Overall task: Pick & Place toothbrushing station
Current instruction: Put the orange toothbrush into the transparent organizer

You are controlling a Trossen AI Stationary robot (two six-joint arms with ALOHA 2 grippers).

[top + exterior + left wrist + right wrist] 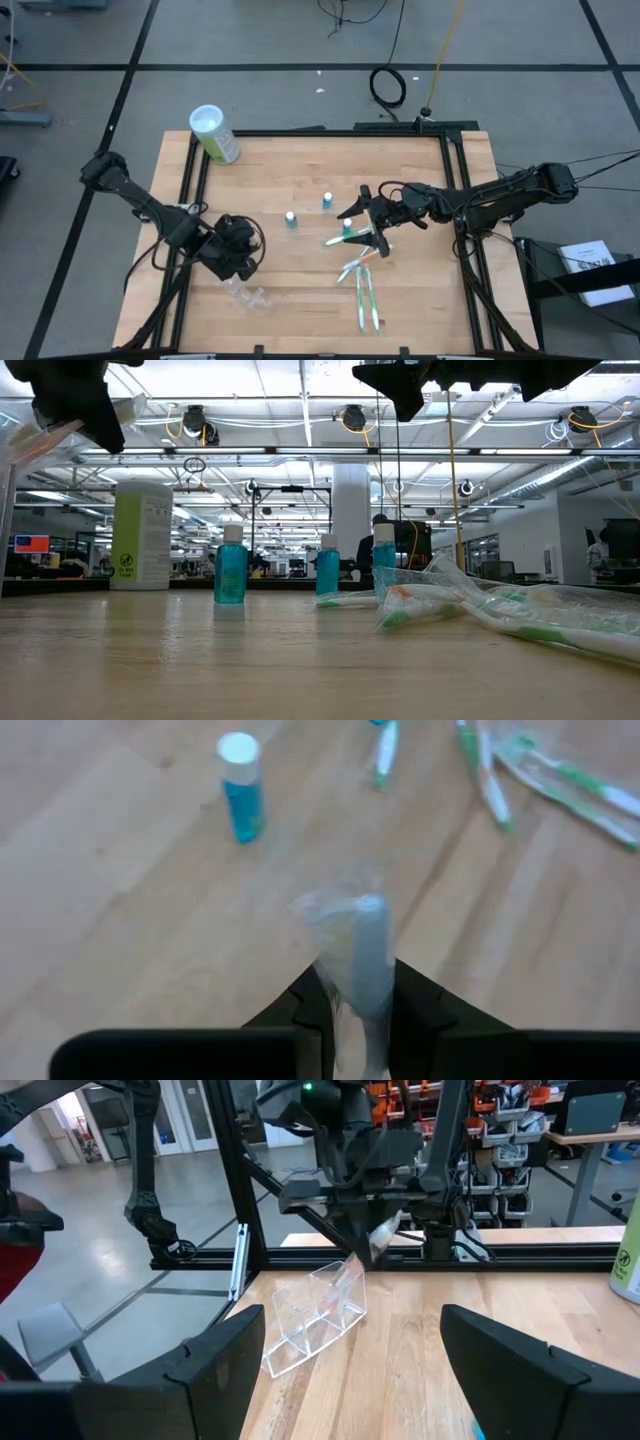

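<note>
My left gripper (pixel 243 268) hovers over the near left of the table, shut on a thin toothbrush in clear wrap (pixel 362 935). Just below it, the clear plastic holder (pixel 315 1315) stands on the wood (pixel 250 295). Blue tubes with white caps (pixel 291 218) (pixel 327 200) stand upright mid-table. Several wrapped toothbrushes with green or orange accents (pixel 366 300) (pixel 480 605) lie flat at the near right. My right gripper (pixel 362 228) hangs open and level above the toothbrushes, holding nothing. My left gripper pinches the wrapped toothbrush (pixel 368 982) between its two fingers, coming at it on a slant from above. The fingers lie along the toothbrush, whose free end sticks out past the fingertips (pixel 383 1232), clear of the table. The fingers hide which part they hold.
A large green canister with a white lid (pixel 215 135) stands at the far left corner. A black frame rail (pixel 455 190) borders the wooden table. Bare wood lies between the holder and the tubes.
</note>
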